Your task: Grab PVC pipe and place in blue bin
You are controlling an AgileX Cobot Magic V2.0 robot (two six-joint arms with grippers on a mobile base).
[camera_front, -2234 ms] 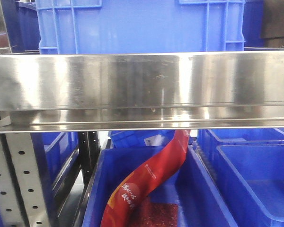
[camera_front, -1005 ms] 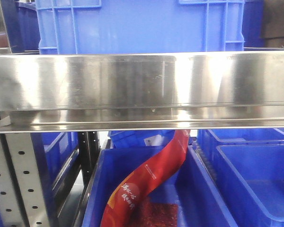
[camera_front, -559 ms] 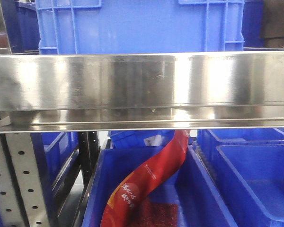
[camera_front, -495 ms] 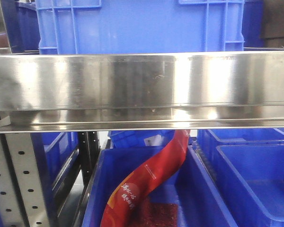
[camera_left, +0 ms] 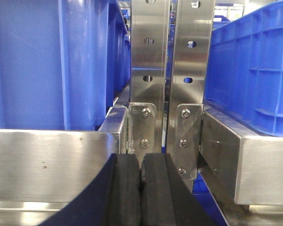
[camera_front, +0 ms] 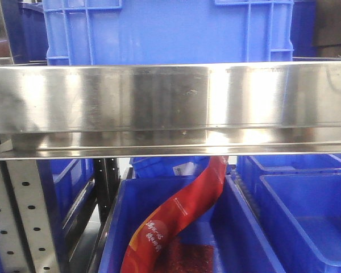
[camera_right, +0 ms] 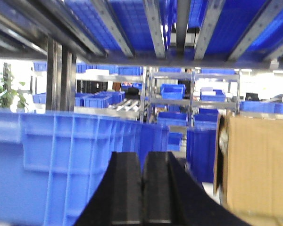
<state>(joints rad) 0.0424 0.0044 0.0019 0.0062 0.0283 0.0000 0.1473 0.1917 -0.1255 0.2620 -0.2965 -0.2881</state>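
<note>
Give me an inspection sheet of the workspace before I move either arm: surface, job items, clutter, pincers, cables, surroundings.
Surface: steel shelf rail spans the front view; no table seen.
Job's things: PVC pipe nothing seen; blue bin below the rail, another blue crate on the shelf above.
Clutter: red printed pouch standing slanted in the lower bin, above a dark red mat.
Pincers: left pincer shut, empty, facing the steel uprights; right pincer shut, empty, facing a blue crate wall.
Cables: nothing seen.
Surroundings: cardboard box at right; racks of blue crates beyond.
</note>
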